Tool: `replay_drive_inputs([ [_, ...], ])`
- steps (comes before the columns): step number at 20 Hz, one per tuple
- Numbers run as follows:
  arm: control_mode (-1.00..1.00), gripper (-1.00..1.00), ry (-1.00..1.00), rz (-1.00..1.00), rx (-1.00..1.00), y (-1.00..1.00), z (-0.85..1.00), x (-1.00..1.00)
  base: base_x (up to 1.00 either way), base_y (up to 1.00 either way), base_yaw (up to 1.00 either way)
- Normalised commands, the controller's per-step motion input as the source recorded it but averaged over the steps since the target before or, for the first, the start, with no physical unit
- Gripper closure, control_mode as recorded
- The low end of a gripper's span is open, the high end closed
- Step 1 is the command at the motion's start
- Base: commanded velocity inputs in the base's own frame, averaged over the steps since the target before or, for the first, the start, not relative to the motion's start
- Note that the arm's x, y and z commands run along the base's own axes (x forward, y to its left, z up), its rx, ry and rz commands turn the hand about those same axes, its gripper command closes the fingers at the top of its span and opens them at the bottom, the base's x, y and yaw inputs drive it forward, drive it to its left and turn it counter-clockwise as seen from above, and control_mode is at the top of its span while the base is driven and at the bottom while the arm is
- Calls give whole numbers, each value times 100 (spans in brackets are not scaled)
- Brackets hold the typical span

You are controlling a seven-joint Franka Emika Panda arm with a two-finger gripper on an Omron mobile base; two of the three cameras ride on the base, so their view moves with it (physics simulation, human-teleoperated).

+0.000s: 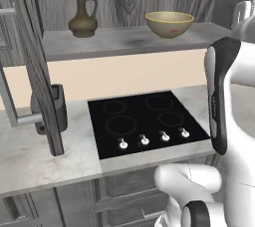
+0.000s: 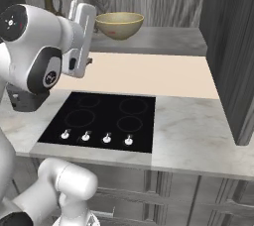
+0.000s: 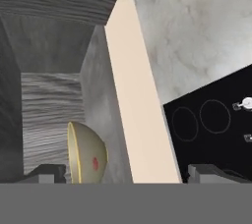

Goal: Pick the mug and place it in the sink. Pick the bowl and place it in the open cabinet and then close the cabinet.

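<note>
Working from the left of what I can see, the open cabinet door [image 1: 30,66] stands edge-on with its long silver bar handle [image 1: 12,106] sticking out over the worktop [image 1: 30,156]; that door is what I judge I have to swing shut next, and I expect it to be stiff, hinged and fairly light, best pushed on its flat outer face or hooked behind the bar. Next along, on the grey shelf [image 1: 119,42], is the brown narrow-necked jug [image 1: 83,12], which I leave alone. Right of the jug the bowl [image 1: 169,24] sits upright on the same shelf, well apart from the jug and touching nothing else, so I read the placing as done. It looks like glazed ceramic: rigid, moderately heavy, slick on its curved wall and liable to chip, so if I had to shift it I would pinch the rim, one finger inside and one outside, not the belly. Below it lies the black cooktop [image 1: 144,121] with its row of knobs. From the hand camera the bowl [image 3: 86,154] shows close by, between and just beyond my two finger tips, with the red mark on its wall. My hand [image 3: 125,174] is spread as wide as it goes and has nothing in it. The dark cabinet side [image 2: 233,51] closes the right.
</note>
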Motion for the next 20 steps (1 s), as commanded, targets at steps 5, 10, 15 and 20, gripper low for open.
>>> replay_drive_inputs([
  [5, -100, -100, -6, 0, 4, -16, -21, -61, 0, 0, 0],
  [10, -100, -100, -2, 0, 0, -8, -13, -14, 0, 0, 0],
  [15, -100, -100, -3, 0, 0, -6, -3, -14, 0, 0, 0],
  [20, -100, -100, -10, 0, 0, -1, 0, -34, 0, 0, 0],
])
